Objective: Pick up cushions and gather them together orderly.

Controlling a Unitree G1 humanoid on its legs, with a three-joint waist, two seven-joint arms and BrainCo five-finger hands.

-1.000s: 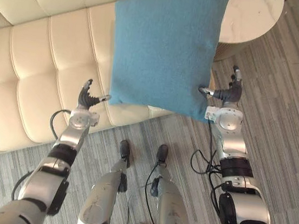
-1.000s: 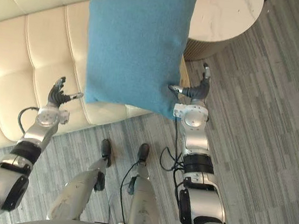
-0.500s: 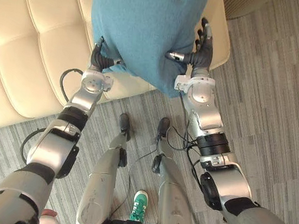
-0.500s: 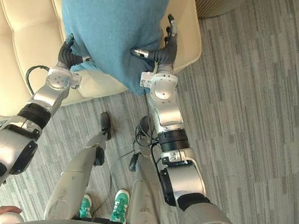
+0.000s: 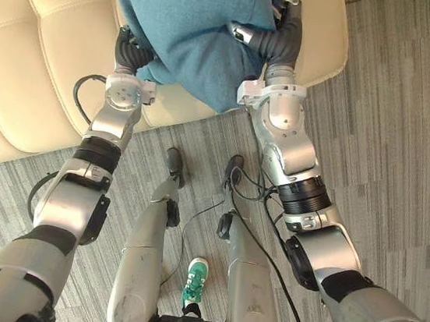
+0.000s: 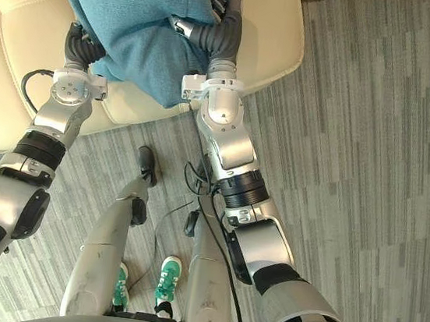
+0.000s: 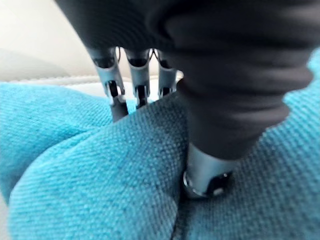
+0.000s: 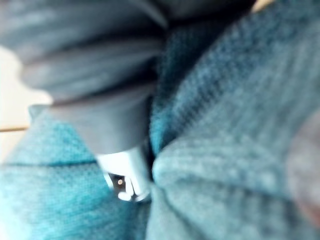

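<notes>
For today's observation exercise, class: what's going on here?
The robot holds a blue cushion between both hands, over the front edge of a cream sofa. The left hand pinches the cushion's left side, thumb pressed into the cloth. The right hand grips the right side the same way, and the cloth bunches between them. Whether the cushion rests on the seat cannot be told. A person's green shoes stand on the grey floor close behind the robot.

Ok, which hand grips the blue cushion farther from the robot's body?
The right hand: its thumb hooks over the blue cushion higher up its side, above the cream sofa. The left hand pinches the opposite edge lower down, nearer the body.
</notes>
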